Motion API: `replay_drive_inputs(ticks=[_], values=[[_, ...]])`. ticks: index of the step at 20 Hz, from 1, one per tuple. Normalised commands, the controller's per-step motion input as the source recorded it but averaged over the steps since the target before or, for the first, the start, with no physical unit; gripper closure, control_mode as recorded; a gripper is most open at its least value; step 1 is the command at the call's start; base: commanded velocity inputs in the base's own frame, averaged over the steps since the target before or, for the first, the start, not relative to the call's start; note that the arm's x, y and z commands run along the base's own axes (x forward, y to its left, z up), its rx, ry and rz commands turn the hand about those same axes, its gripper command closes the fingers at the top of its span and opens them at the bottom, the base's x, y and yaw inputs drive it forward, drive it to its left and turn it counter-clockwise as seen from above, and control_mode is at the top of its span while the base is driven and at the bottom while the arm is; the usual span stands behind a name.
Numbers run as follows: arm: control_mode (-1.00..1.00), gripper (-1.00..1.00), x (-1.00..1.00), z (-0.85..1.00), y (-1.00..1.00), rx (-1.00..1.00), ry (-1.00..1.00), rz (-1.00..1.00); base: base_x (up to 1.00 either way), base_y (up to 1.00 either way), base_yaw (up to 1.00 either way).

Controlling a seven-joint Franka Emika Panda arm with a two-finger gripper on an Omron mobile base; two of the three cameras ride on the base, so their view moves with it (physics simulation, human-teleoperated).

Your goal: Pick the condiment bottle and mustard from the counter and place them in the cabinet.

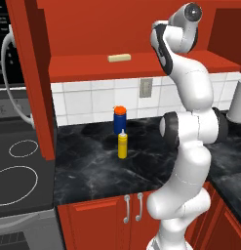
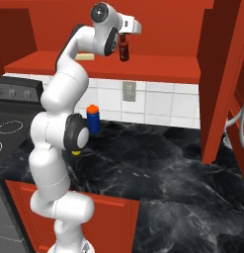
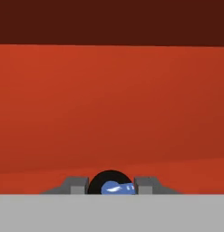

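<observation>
Dark condiment bottle (image 2: 124,50) in clamped hand (image 2: 123,38)

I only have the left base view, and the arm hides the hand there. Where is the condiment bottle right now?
Observer: In the right base view the condiment bottle hangs upright from the hand, over the shelf of the cabinet.
Operator: Is it gripped by the body or the top?
Observer: By the top. The hand view shows its black cap clamped between the fingers.
Operator: Is it standing on the shelf?
Observer: Its base looks close to the shelf surface, but I cannot tell whether it touches.
</observation>
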Motion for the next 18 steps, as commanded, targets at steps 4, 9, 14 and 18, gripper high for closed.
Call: replay_drive_inputs(ticks=[4, 9, 14, 18], values=[[-1.00, -1.00, 0.00, 0.00, 0.00, 0.00, -0.01, 0.00, 0.00, 0.00, 0.00], [-1.00, -1.00, -0.01, 0.00, 0.02, 0.00, -0.02, 0.00, 0.00, 0.00, 0.00], [-1.00, -1.00, -0.70, -0.12, 0.05, 0.00, -0.09, 0.04, 0.00, 0.00, 0.00], [-1.00, -1.00, -1.00, -0.45, 0.00, 0.00, -0.11, 0.08, 0.00, 0.00, 0.00]])
